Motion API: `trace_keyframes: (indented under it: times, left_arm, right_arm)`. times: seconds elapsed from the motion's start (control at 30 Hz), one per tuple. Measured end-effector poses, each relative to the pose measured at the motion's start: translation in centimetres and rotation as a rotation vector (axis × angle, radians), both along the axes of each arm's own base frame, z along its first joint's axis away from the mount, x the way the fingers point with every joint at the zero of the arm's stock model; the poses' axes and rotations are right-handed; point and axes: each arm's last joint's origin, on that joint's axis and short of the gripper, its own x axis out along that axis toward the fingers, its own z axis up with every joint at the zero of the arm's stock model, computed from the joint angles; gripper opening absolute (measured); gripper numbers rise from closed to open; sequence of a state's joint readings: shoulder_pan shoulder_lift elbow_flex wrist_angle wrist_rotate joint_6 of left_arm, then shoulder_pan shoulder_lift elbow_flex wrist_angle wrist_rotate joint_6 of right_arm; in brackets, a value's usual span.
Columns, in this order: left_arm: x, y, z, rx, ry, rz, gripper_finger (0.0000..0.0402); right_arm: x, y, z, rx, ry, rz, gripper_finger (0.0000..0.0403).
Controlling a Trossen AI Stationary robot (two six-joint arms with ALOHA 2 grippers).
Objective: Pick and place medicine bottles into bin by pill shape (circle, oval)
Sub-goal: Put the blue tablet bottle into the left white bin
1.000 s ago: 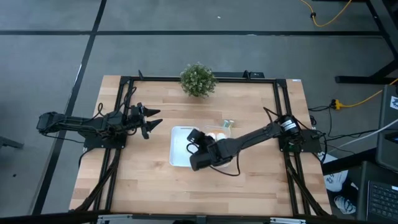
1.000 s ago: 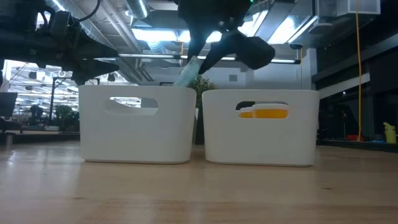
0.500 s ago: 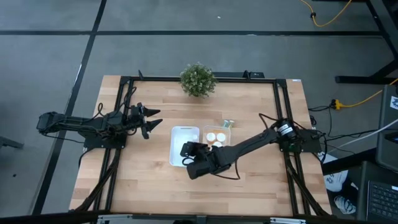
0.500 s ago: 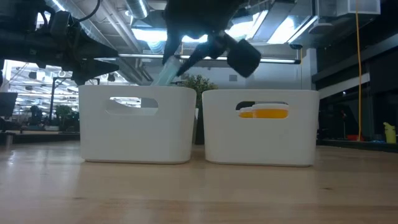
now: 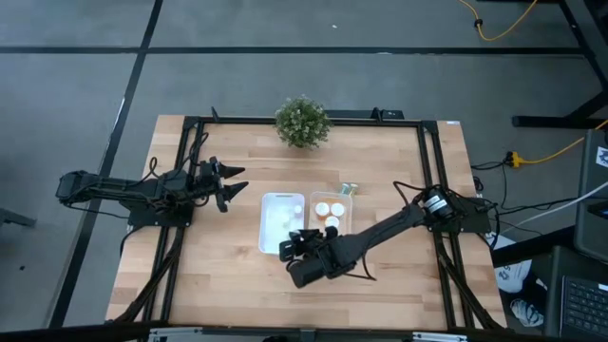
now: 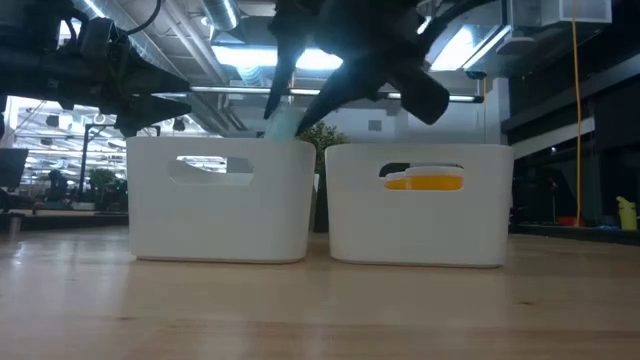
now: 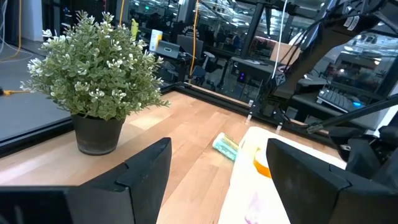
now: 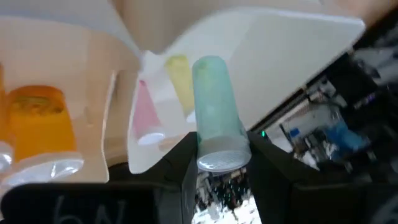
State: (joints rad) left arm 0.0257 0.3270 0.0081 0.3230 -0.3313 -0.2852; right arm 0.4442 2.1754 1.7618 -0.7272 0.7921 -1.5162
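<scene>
My right gripper hangs over the near part of the left white bin and is shut on a pale teal medicine bottle. In the low view this bottle slants down just above the bin's rim. A pink bottle and a yellow one lie on that bin's floor. The right bin holds orange bottles with white caps. A teal bottle and a yellow one lie on the table behind the right bin. My left gripper waits open at the table's left. My right gripper pinches the teal bottle between its two fingers at the cap end. The fingers slant down toward the left bin, and the bottle points on ahead of them, along their line. It hangs clear of the bin, tilted, cap end uppermost.
A potted plant stands at the table's far edge, behind the bins. The two bins stand side by side with a narrow gap between them. Bare wood lies in front of and to the left of the bins.
My right gripper has gone toward the table's near edge and a little down, from between the bins to above the left bin's near part, rolling its wrist as it went. The teal bottle has stayed in its fingers and has changed its slant.
</scene>
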Motion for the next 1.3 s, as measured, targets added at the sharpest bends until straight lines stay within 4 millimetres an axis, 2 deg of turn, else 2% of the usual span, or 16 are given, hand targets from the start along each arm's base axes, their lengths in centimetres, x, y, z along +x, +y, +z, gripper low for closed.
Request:
trace_keyframes:
  times: [0.33,0.63,0.93,1.3]
  left_arm:
    - [0.0,0.0,0.0,0.0,0.0,0.0,0.0255]
    - [0.0,0.0,0.0,0.0,-0.001,0.0,0.0255]
    - [0.0,0.0,0.0,0.0,0.001,0.0,0.0255]
    - [0.0,0.0,0.0,0.0,0.001,0.0,0.0255]
  right_arm:
    - [0.1,-0.6,-0.2,0.055,0.059,0.029,0.0117]
    - [0.9,-1.4,-2.2,-0.04,0.153,0.079,0.0117]
    - [1.3,-2.1,-2.7,-0.069,0.167,0.075,0.0118]
    - [1.4,-2.4,-2.8,-0.036,0.17,0.079,0.0157]
